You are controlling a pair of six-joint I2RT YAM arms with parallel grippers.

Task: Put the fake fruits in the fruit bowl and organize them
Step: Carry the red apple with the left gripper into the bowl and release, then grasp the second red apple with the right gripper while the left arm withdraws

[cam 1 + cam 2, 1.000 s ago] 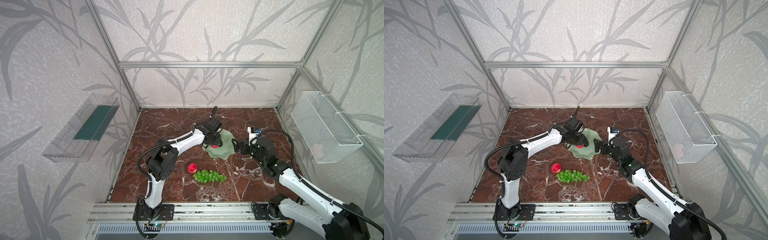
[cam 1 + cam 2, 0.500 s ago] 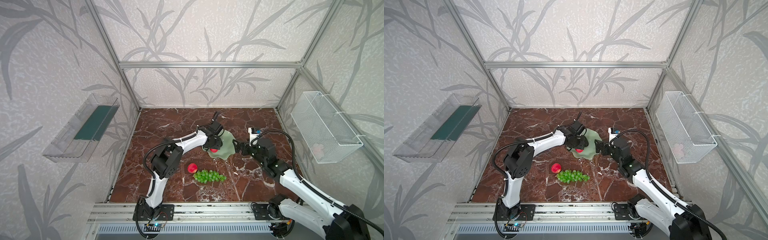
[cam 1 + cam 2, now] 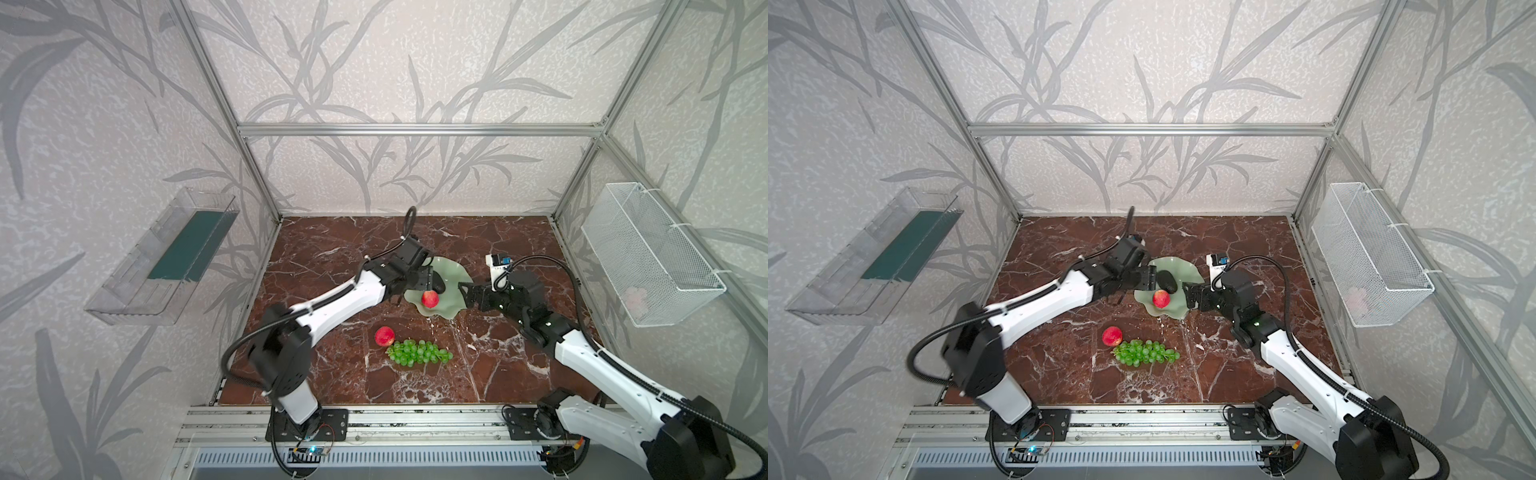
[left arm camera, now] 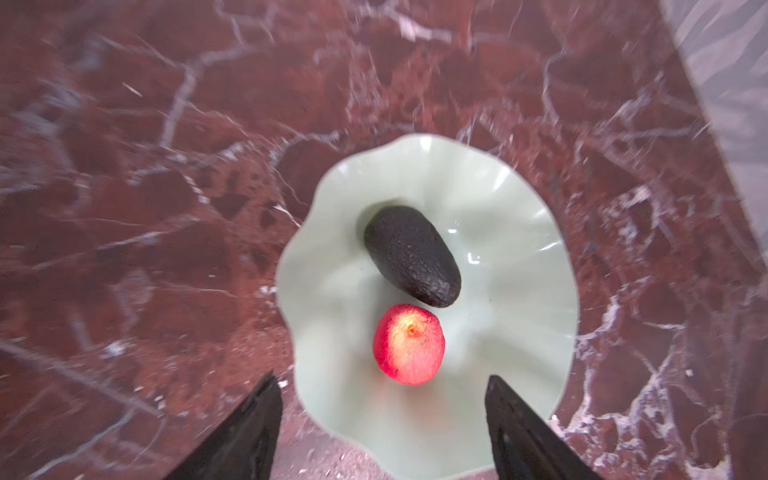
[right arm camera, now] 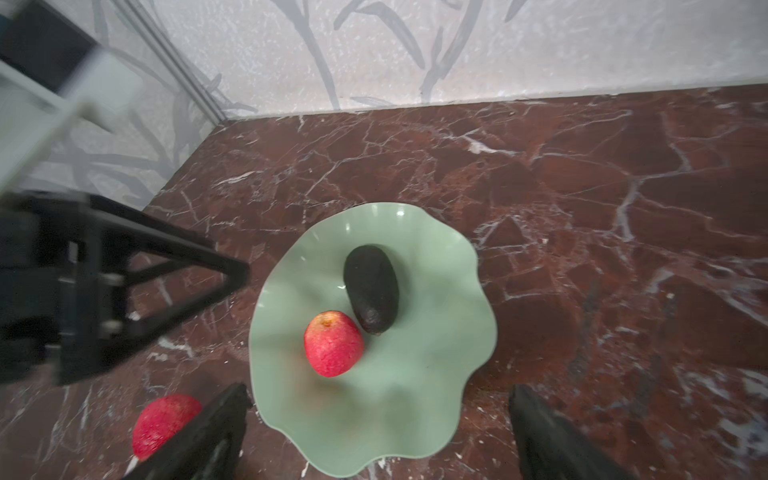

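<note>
We begin with the left claw (image 4: pixel 381 377). Its two fingers stand spread, pinching nothing, and it hangs at the left rim of the bowl (image 4: pixel 498 291). On the robot's side of the bowl and a little to its left, the loose apple (image 3: pixel 385 336) lies on the marble table (image 3: pixel 332 257). The grapes (image 3: pixel 417 353) lie just beside that apple, and both are apart from the bowl's rim. Inside the bowl rest the avocado (image 4: pixel 412 255) and the second apple (image 4: pixel 409 344), which sits close against the avocado's end. At the bowl's right rim the right claw (image 5: pixel 379 390) is also spread wide and grips nothing.

We judge the loose apple to be light and stiff. Being round, it may roll, so we would take it across its widest part. The grapes look lumpy and long and may sag at the ends, so a hold across the middle of the bunch seems safest. The bowl is glossy and probably breakable, and fruit set on its sloping wall could slide.

The left wrist view shows only the bowl and its two fruits. The right wrist view adds the loose apple, partly hidden behind a finger, and the left claw beside the bowl. The grapes appear only in both top views.
</note>
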